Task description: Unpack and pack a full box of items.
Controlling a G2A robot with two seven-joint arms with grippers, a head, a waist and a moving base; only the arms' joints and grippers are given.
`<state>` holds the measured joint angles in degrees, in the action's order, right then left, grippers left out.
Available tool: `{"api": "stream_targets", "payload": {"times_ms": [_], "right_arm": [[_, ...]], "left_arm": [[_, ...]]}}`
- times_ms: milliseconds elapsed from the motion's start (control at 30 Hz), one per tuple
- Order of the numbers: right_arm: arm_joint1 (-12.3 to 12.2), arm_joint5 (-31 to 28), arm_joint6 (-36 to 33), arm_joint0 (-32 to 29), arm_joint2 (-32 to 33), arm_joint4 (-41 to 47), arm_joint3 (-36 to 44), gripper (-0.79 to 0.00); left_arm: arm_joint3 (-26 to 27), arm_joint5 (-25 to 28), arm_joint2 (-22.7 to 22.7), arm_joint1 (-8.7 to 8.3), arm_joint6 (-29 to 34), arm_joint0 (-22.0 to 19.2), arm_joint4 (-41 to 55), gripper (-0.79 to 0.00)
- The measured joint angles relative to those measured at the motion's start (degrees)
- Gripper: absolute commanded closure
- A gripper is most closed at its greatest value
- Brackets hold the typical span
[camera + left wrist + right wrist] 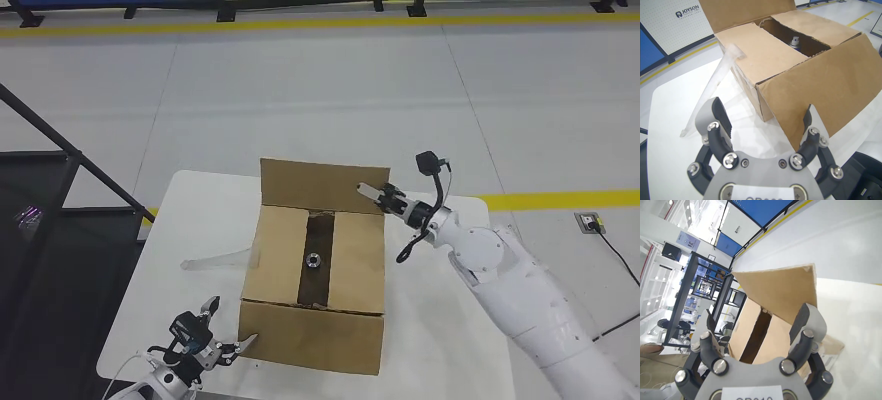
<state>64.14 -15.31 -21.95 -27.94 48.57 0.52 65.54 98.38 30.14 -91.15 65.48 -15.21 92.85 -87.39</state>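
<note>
Evidently the unpacking stands at the flap-opening stage. The box (280, 255) sits mid-tabletop (190, 220), its two side flaps leaving a dark slot between them. The left gripper (762, 106) waits at the box's 7 o'clock corner, jaws wide and empty. The right gripper (756, 309) is at 1 o'clock beside the raised far flap, jaws likewise wide. Recommended: lift each side flap by its slot edge and fold it outward. The left wrist view identifies a spray can (794, 42) where the top view offers a mere ring.
</note>
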Motion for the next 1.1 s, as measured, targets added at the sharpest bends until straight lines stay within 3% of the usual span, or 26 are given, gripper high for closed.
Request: {"api": "stream_targets", "payload": {"times_ms": [500, 633, 733, 833, 1000, 1100], "right_arm": [[6.34, 1.91, 6.95, 7.01, -7.19, -5.29, -14.29, -0.785], [7.23, -2.86, 6.57, 6.89, -6.69, -3.20, -14.84, -0.785], [6.81, -9.18, 2.17, 5.06, -4.82, 0.81, -11.76, -0.785], [5.76, -11.25, -5.85, 2.80, -2.75, 4.57, -6.28, -0.785], [4.42, -5.80, -18.85, -1.17, -2.04, 5.12, 4.33, -0.785], [4.51, -1.52, -20.85, -2.34, -3.02, 3.62, 7.37, -0.785]], "left_arm": [[0.00, 0.00, 0.00, 0.00, 0.00, 0.00, 0.00, -0.785], [0.08, -0.28, 0.03, 0.02, -0.50, 0.02, 0.65, -0.785], [0.22, -1.38, -0.87, 0.09, -4.96, 0.80, 3.49, -0.785], [1.02, -2.45, -2.34, 0.06, -9.91, 2.51, 4.72, -0.785], [0.17, -2.63, -4.88, -0.01, -16.12, 3.82, 8.10, -0.785], [-1.43, -2.00, -6.06, -0.06, -18.22, 3.50, 10.12, -0.785]]}}
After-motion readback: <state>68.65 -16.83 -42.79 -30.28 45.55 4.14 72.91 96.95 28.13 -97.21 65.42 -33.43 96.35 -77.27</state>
